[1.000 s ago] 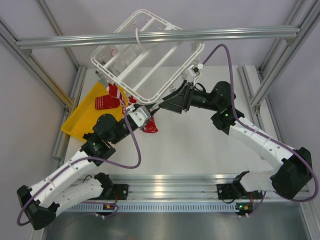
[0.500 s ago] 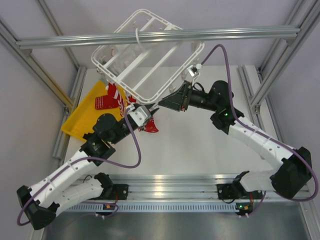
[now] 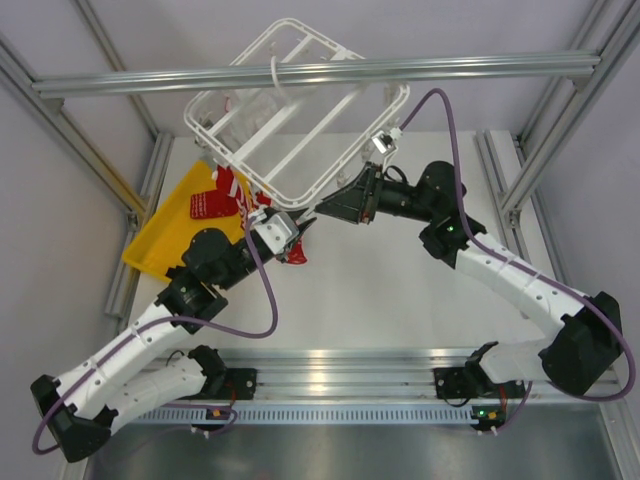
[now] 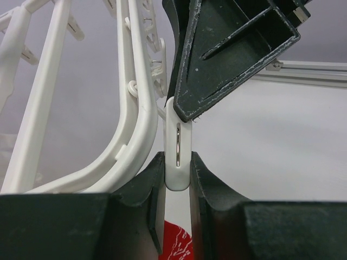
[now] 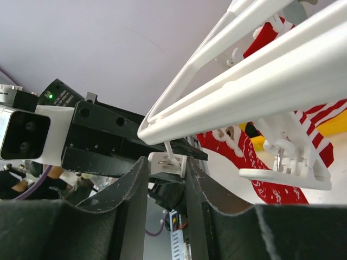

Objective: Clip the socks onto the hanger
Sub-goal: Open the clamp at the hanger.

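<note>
left pincer [image 4: 177,162] closed on the lower end of the hanger's white clip, right pincer [image 5: 167,162] squeezing that clip's top, yellow tray [image 3: 160,240] on the tabletop [image 3: 400,290] holding socks [image 3: 212,205]

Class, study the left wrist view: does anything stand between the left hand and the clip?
Nothing visible does. The left hand holds the lower end of the clip, whose top the right hand pinches from above.
</note>
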`<state>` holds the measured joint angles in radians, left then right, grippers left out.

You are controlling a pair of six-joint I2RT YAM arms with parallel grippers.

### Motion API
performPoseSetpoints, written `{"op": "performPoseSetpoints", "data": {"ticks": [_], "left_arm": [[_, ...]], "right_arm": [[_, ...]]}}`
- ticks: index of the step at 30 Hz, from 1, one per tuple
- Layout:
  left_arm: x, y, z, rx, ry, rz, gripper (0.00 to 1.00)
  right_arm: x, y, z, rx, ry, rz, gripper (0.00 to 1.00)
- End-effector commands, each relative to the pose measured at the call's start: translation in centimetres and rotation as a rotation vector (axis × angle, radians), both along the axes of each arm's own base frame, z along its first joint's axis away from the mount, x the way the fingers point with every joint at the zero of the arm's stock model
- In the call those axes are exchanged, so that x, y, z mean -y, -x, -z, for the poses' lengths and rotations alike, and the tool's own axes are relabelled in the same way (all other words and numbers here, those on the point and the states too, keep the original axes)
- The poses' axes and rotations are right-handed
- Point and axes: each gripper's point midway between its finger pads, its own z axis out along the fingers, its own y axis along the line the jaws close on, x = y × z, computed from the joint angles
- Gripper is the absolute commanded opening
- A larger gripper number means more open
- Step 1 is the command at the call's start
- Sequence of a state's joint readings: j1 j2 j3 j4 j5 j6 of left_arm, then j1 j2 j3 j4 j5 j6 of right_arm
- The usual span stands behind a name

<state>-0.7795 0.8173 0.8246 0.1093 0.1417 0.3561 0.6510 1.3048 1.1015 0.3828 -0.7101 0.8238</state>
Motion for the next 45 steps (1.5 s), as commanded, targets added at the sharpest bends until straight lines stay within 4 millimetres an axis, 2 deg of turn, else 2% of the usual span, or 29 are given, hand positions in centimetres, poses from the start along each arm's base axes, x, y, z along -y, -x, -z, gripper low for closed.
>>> {"op": "performPoseSetpoints", "data": {"ticks": [1, 2, 3, 4, 5, 7, 8, 15, 18, 21, 24, 25, 27, 28, 32, 38, 45], "left_arm": [[0.7, 0.8, -3.1, 0.016, 0.075, 0.052, 0.07], [0.7, 0.7, -3.3, 0.027, 0.070, 0.052, 0.03], [0.7, 0.5, -3.2, 0.031, 0.063, 0.045, 0.00], [0.8, 0.2, -2.9, 0.030, 0.049, 0.038, 0.00], [0.7, 0.2, -2.8, 0.039, 0.036, 0.036, 0.00], [0.7, 0.1, -2.3, 0.054, 0.007, 0.035, 0.00], [0.7, 0.0, -2.0, 0.051, 0.003, 0.029, 0.00], [0.4, -0.4, -2.1, 0.052, 0.001, -0.001, 0.00], [0.4, -0.4, -2.2, 0.053, 0.000, -0.001, 0.00], [0.4, -0.5, -2.0, 0.047, -0.001, -0.004, 0.00], [0.5, -0.5, -2.0, 0.038, 0.004, -0.002, 0.00], [0.5, -0.5, -2.1, 0.035, 0.010, 0.000, 0.04], [0.6, -0.1, -2.3, 0.029, 0.020, 0.018, 0.21], [0.7, 0.0, -2.2, 0.020, 0.017, 0.023, 0.33], [0.7, 0.8, -2.3, -0.014, 0.029, 0.052, 0.47], [0.1, 0.6, -2.8, -0.050, 0.064, 0.017, 0.55], [0.9, -0.3, -4.2, -0.040, 0.103, 0.012, 0.59]], "right_arm": [[0.2, -0.5, -2.5, 0.080, -0.062, 0.019, 0.00], [0.2, -0.6, -2.4, 0.063, -0.060, 0.023, 0.02], [0.2, -0.8, -2.7, 0.031, -0.063, 0.031, 0.11], [0.2, -1.2, -2.5, 0.005, -0.054, 0.048, 0.30], [0.1, -1.3, -2.2, -0.016, -0.040, 0.054, 0.37], [0.2, -1.7, -2.5, -0.030, -0.045, 0.074, 0.44], [0.3, -1.8, -2.6, -0.036, -0.048, 0.080, 0.44], [0.2, -1.8, -2.6, -0.029, -0.049, 0.080, 0.39], [0.2, -1.6, -2.4, 0.005, -0.045, 0.069, 0.26], [0.3, -1.1, -2.0, 0.044, -0.033, 0.047, 0.24], [0.3, -0.6, -1.5, 0.082, -0.025, 0.027, 0.18], [0.5, -0.5, -1.5, 0.095, -0.023, 0.026, 0.12], [0.6, -0.6, -1.0, 0.113, -0.010, 0.025, 0.06], [0.6, -0.8, -0.8, 0.114, -0.007, 0.027, 0.00], [1.2, -2.0, -0.8, 0.091, -0.020, 0.049, 0.00], [1.4, -2.2, -1.1, 0.084, -0.047, 0.032, 0.00], [1.3, -1.6, -1.4, 0.083, -0.065, 0.010, 0.00]]}}
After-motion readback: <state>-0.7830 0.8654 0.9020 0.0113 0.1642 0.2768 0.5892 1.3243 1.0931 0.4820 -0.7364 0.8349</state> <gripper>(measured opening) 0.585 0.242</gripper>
